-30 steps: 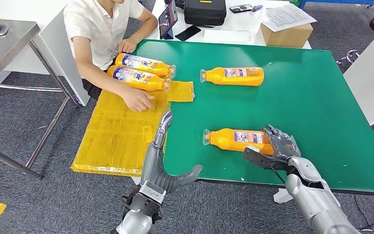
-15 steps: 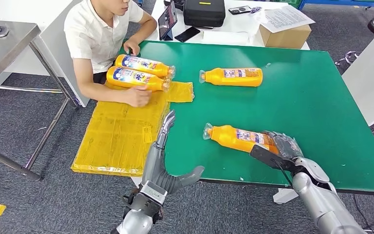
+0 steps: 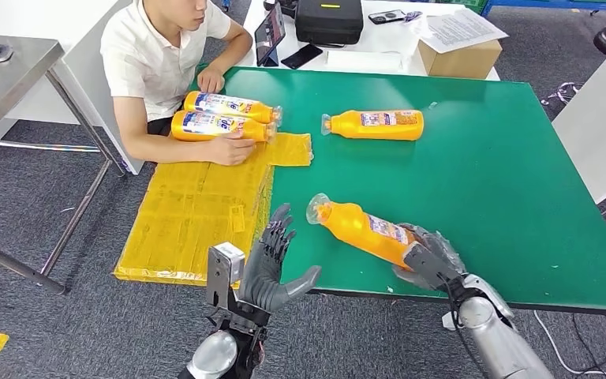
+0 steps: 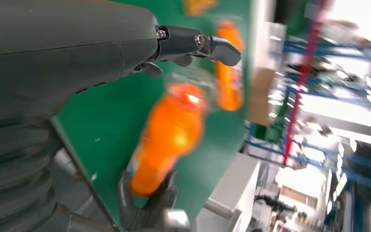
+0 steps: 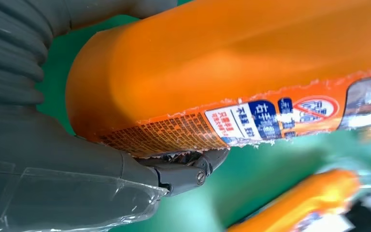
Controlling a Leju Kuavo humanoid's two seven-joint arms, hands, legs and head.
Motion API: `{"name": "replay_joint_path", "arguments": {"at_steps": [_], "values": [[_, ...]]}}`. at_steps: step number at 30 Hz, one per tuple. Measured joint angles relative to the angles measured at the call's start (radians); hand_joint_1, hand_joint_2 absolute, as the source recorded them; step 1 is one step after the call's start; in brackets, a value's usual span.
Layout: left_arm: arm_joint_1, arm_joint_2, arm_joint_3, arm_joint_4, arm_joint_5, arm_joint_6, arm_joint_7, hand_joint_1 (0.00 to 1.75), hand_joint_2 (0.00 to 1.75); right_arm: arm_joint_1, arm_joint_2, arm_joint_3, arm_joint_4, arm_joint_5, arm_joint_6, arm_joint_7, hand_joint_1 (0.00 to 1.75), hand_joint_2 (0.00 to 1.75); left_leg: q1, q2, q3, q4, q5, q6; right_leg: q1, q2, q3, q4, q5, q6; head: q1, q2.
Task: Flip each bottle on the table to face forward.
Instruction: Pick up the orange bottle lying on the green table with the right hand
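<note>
Head view: right hand grips orange plastic bottle base, fingers partly hidden; left hand spread, holding nothing.

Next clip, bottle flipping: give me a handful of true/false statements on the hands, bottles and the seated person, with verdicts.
1. The right hand holds the base end of an orange bottle. True.
2. The left hand grips a bottle. False: it holds nothing, fingers spread.
3. Two bottles lie by the person at the table's corner. True.
4. The far bottle stands upright. False: it lies on its side on the green table.
5. The yellow sheet covers the whole table. False: it covers only the left part.
</note>
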Motion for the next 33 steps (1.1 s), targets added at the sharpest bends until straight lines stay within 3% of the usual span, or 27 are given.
{"name": "replay_joint_path", "arguments": {"at_steps": [6, 14, 26, 33], "values": [[0.05, 0.033, 0.019, 0.079, 0.133, -0.059, -0.005, 0.0, 1.75, 0.116, 0.075, -0.025, -0.236, -0.203, 0.062, -0.029, 1.75, 1.75, 0.001, -0.001, -0.006, 0.0, 0.0, -0.001, 0.001, 0.0, -0.005, 0.001, -0.001, -0.001, 0.0, 0.0], [0.06, 0.05, 0.019, 0.099, 0.136, -0.077, 0.003, 0.0, 1.75, 0.18, 0.13, -0.009, -0.424, -0.252, 0.083, -0.044, 1.75, 1.75, 0.0, -0.002, -0.009, 0.0, 0.0, -0.001, 0.0, -0.001, -0.008, 0.0, -0.001, -0.001, 0.001, 0.0], [0.012, 0.032, -0.013, 0.026, -0.058, 0.021, -0.126, 0.0, 1.75, 0.177, 0.177, 0.149, -0.398, -0.15, 0.08, 0.009, 1.75, 1.75, 0.001, -0.002, -0.009, 0.0, 0.0, -0.001, 0.0, -0.001, -0.008, 0.001, -0.001, -0.001, 0.0, 0.0], [0.001, 0.025, -0.021, -0.005, -0.07, 0.02, -0.103, 0.0, 1.75, 0.145, 0.196, 0.239, -0.341, -0.051, 0.007, 0.036, 1.75, 1.75, 0.001, -0.002, -0.009, 0.0, 0.0, -0.001, 0.0, -0.001, -0.008, 0.001, -0.001, -0.001, 0.001, 0.0]]}}
